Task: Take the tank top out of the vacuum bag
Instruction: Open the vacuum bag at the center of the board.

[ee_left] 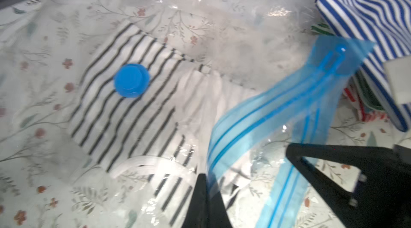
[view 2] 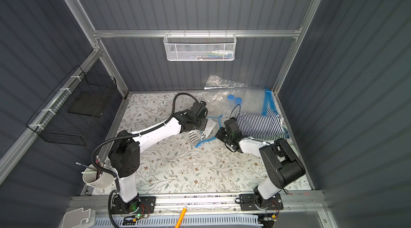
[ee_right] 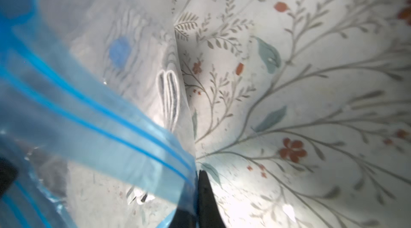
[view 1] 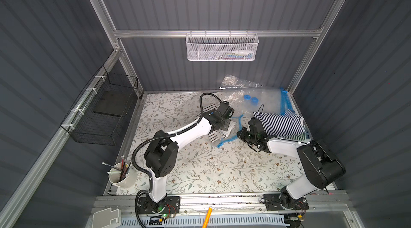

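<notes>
The tank top (ee_left: 133, 113) lies inside the vacuum bag (ee_left: 138, 169) on the bench (view 1: 200, 166); the left arm (view 1: 189, 133) hides much of it from above, but the left wrist camera shows it plainly. Left end effector (ee_left: 208, 178) and right end effector (ee_right: 198, 175) both pinch the bag's zip strip (ee_left: 278, 104).

My bench wears a pale cloth (view 1: 200, 166) printed with leafy twigs and small rust flowers. On my left wall hangs a black wire basket (view 1: 95, 131) with a dark flat slab (view 1: 110, 104) lying in it. Near my left front corner a white cup (view 1: 124, 180) leans, holding pencils (view 1: 123, 168). On the back rail hangs a white mesh basket (view 1: 222, 47) with a few small things I cannot make out. Against the back wall lie spare clear bags (view 1: 264, 102), crumpled, two blue caps (view 1: 247, 97) on them. On my right sits a pile of folded clothes (view 1: 280, 123), blue-and-white stripes on top. Past the front edge lie an orange stick (view 1: 208, 215) and a white plastic stand (view 1: 106, 218).
</notes>
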Available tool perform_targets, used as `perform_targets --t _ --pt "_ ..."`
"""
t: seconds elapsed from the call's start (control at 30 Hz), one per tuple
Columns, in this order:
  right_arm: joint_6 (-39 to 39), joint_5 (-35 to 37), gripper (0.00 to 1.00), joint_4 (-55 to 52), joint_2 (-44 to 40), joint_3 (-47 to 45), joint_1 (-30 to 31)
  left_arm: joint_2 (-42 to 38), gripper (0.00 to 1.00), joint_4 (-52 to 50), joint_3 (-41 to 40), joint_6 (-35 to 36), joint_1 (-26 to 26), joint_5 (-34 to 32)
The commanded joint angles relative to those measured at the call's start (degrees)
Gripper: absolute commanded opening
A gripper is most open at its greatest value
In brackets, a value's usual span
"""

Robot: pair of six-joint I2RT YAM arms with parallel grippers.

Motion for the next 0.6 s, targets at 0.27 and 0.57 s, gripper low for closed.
perform_targets --t 0.27,0.57 --pt "-1.4 -2.32 0.12 -4.46 -7.32 -3.27 -0.26 -1.9 0.0 -2.44 2.31 2.4 -0.22 5.77" --pt "0.09 -1.13 0.4 -11.67 -22.86 -5.67 -0.15 -0.07 0.0 0.57 0.62 -1.96 -0.41 8.6"
